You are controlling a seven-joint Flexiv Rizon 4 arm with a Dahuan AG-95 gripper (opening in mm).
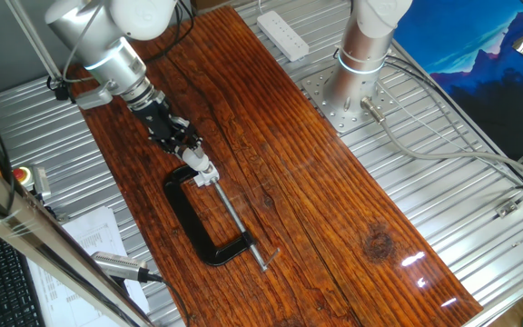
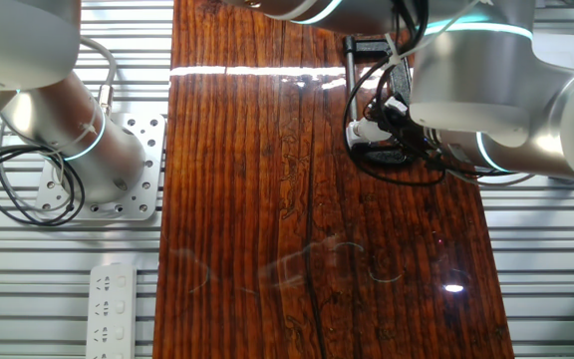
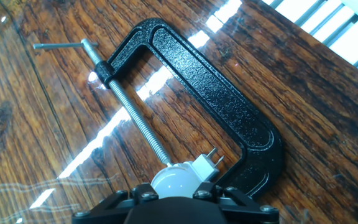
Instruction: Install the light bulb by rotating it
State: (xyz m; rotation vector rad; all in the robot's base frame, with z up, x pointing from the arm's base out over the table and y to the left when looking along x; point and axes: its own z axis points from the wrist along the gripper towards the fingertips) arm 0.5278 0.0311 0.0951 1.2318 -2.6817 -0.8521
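The light bulb (image 3: pixel 169 179) is a small white frosted dome between my fingertips at the bottom edge of the hand view. My gripper (image 3: pixel 174 191) is shut on it, one black finger (image 3: pixel 126 202) on each side. The bulb's base is hidden where it meets a small white socket block (image 3: pixel 204 166) with two metal prongs. The block sits at the end of the screw of a black C-clamp (image 3: pixel 229 106) that lies flat on the wooden table. In one fixed view the gripper (image 1: pixel 192 153) tilts down onto the bulb (image 1: pixel 203 169) at the clamp's upper end.
The clamp's threaded screw (image 3: pixel 132 118) and its handle bar (image 3: pixel 58 45) run away from the bulb. A white power strip (image 1: pixel 282 34) and another arm's base (image 1: pixel 360 68) stand at the far end. Papers (image 1: pixel 89 238) and a red button (image 1: pixel 23 173) lie off the table's left side.
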